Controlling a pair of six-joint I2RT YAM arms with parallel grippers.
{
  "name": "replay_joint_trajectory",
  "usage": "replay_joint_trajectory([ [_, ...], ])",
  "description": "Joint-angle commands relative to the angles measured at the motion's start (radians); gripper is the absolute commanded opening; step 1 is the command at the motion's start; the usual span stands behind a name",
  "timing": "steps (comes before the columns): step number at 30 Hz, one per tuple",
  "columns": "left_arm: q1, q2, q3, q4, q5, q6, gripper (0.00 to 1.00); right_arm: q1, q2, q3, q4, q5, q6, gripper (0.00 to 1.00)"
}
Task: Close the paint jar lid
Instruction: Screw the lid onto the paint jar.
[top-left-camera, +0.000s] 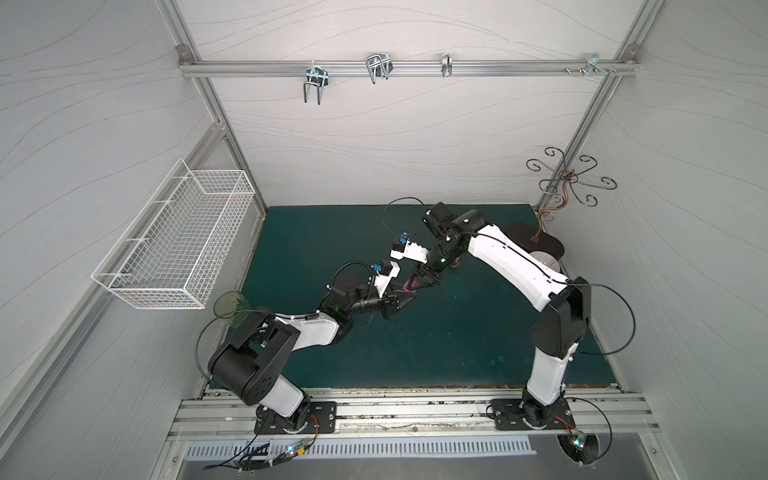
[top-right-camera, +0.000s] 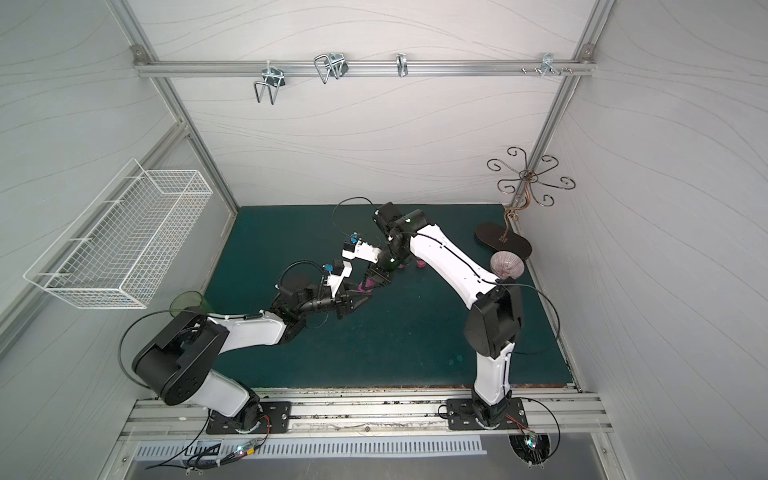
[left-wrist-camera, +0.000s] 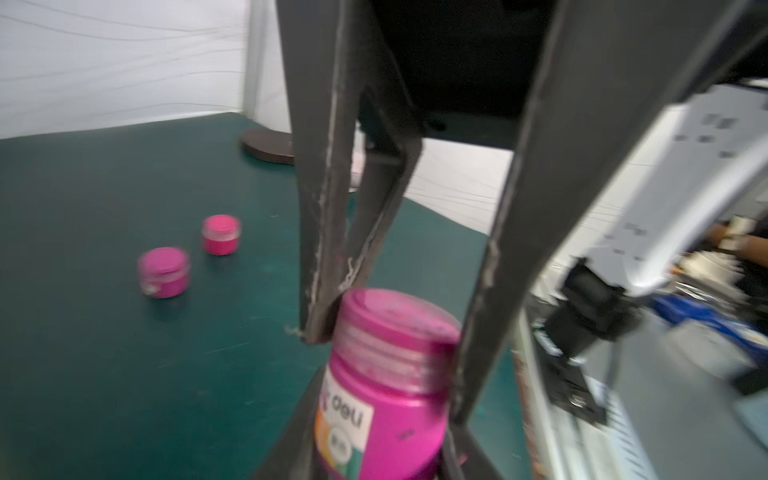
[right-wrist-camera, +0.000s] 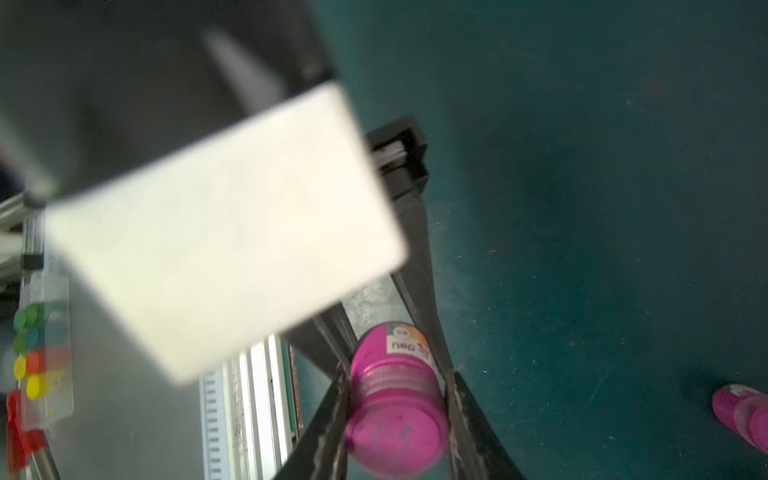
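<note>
Jar: paint jar (left-wrist-camera: 386, 415), a smooth, glossy magenta cylinder with a white paper label, sits between the left gripper's fingers; whether its base touches the mat is hidden.
Lid: lid (right-wrist-camera: 397, 432), a round magenta cap with a flat, paint-speckled top and a ribbed band below it, sits on the jar's neck; how far it is seated cannot be told.
Left gripper: left gripper (right-wrist-camera: 386, 336) is narrow, clamped on the jar's body just below the lid, with flat dark fingers.
Right gripper: right gripper (left-wrist-camera: 395, 328) is clamped on the lid, with one dark finger, worn and frayed at the edge, pressed against each side.
Mat: mat (left-wrist-camera: 124, 374) is dark green, matte and lightly scratched.
Small pots: two squat round magenta pots (left-wrist-camera: 164, 272) (left-wrist-camera: 221, 235) stand beyond the right gripper, well apart from it, near each other but not touching.
Stand base: stand base (left-wrist-camera: 266, 147), a dark flat oval, lies farther off past the pots, by the wall corner.
Room: a broad stretch of mat lies between the joined grippers and the walls; the mat's front edge is well apart from the left gripper.
</note>
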Motion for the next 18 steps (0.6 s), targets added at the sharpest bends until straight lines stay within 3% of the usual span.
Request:
replay_joint_trajectory([
  [1, -0.018, 0.103, 0.112, 0.248, -0.201, 0.034, 0.0, 0.051, 0.143, 0.134, -0.029, 0.023, 0.418, 0.2],
  [2, -0.021, 0.144, 0.133, 0.287, -0.22, 0.037, 0.0, 0.049, 0.173, 0.172, -0.03, 0.036, 0.494, 0.27],
  [4, -0.023, 0.2, 0.162, 0.337, -0.255, 0.029, 0.0, 0.046, 0.207, 0.23, -0.035, 0.047, 0.566, 0.29],
  [5, -0.022, 0.214, 0.167, 0.359, -0.271, 0.026, 0.0, 0.045, 0.216, 0.246, -0.037, 0.063, 0.59, 0.38],
  [7, -0.018, 0.215, 0.177, 0.362, -0.272, 0.011, 0.0, 0.03, 0.217, 0.258, -0.047, 0.046, 0.596, 0.4],
  [8, -0.014, 0.205, 0.181, 0.341, -0.258, 0.007, 0.0, 0.017, 0.208, 0.255, -0.049, 0.042, 0.588, 0.46],
  [13, 0.014, 0.128, 0.136, 0.275, -0.179, -0.016, 0.0, -0.055, 0.081, 0.192, -0.088, 0.058, 0.452, 0.65],
  [18, 0.065, 0.113, 0.105, 0.315, 0.026, -0.15, 0.0, -0.11, -0.063, 0.111, -0.116, 0.026, 0.227, 0.76],
])
